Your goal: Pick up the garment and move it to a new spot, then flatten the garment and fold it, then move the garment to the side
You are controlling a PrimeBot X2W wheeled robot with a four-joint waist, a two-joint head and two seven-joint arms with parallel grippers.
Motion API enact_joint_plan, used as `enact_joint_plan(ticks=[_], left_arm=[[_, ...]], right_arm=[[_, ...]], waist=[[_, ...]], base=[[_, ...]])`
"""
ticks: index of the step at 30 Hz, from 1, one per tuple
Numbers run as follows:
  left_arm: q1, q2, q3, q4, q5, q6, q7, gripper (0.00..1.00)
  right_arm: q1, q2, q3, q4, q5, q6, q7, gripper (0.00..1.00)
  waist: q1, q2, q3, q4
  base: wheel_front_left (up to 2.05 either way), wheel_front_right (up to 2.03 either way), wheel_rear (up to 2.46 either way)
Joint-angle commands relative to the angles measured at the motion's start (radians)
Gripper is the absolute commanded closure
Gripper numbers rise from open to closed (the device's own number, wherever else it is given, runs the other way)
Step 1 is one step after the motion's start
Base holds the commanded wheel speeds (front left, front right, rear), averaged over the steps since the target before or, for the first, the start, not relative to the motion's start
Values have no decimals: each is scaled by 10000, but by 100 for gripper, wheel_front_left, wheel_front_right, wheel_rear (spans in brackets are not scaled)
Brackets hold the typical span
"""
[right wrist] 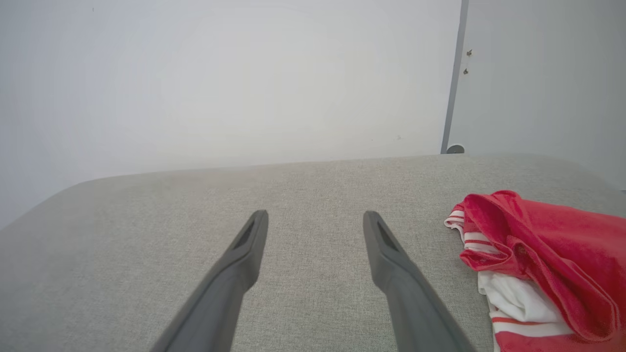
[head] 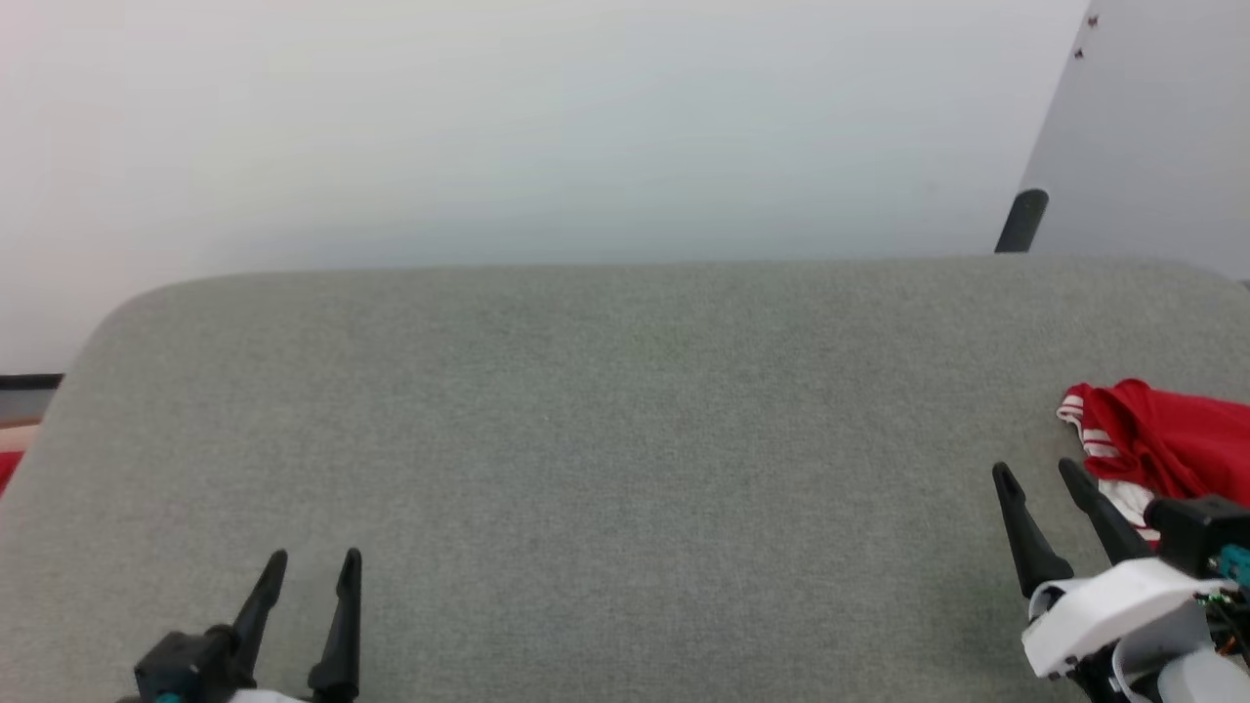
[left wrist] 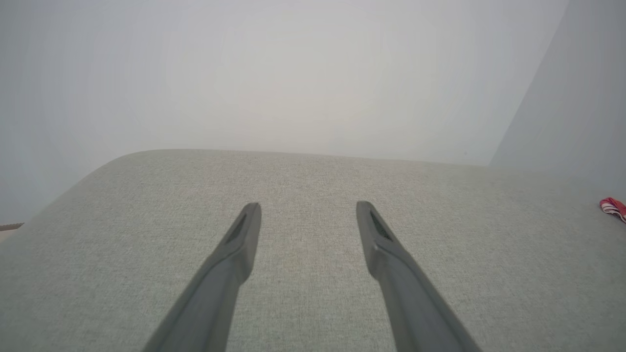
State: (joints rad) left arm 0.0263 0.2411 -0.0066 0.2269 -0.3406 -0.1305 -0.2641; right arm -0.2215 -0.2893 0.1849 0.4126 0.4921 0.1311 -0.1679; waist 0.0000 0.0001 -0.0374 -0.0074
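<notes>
Two grippers are low over a wide grey fabric surface [head: 625,420], and each has its fingers apart with nothing held between them. The left gripper [head: 314,557] is at the near left, its two dark fingers pointing toward the far edge. In the left wrist view, bare grey fabric shows between the fingers.

The right gripper [head: 1033,469] is at the near right, with its fingers leaning a little to the left. Its white wrist housing [head: 1113,605] is just behind them. In the right wrist view the fingers also spread wide over bare fabric, and a strip of grey separates the right finger from the cloth beside it, so it is close but not touching.

The garment [head: 1162,439] lies in a crumpled heap at the right side of the surface, just right of the right gripper and well apart from the left one. It is partly cut by the picture's edge. Red fabric is folded over on top. A white band with red stripes shows at its left edge, and a white part with red stripes comes out on the near side.

Beyond the far edge stands a pale wall [head: 488,127]. At the far right there is a grey panel [head: 1152,127] with a dark post [head: 1020,220] at its foot. A small piece of red [head: 8,469] shows past the left edge of the surface.
</notes>
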Motion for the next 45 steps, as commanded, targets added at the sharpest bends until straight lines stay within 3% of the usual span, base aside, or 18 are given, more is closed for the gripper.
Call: enact_joint_plan(ticks=[1,22,45], left_arm=[[158,-36,30,-61,122,0,15,0],[1458,-286,276,-1618,395,0,15,0],[1338,-229,212,-1729,273,0,15,0]], right_arm=[[184,44,-106,-140,-7,-8,-38,0],[3198,1013,-2091,-3549,-839,-8,966,0],[3397,1376,-2250,-4123,-1070,-8,1290,0]], waist=[[0,-1,-237,171],[0,-1,-251,283],[0,-1,-180,178]], base=[[0,0,0],[0,0,0],[0,0,0]])
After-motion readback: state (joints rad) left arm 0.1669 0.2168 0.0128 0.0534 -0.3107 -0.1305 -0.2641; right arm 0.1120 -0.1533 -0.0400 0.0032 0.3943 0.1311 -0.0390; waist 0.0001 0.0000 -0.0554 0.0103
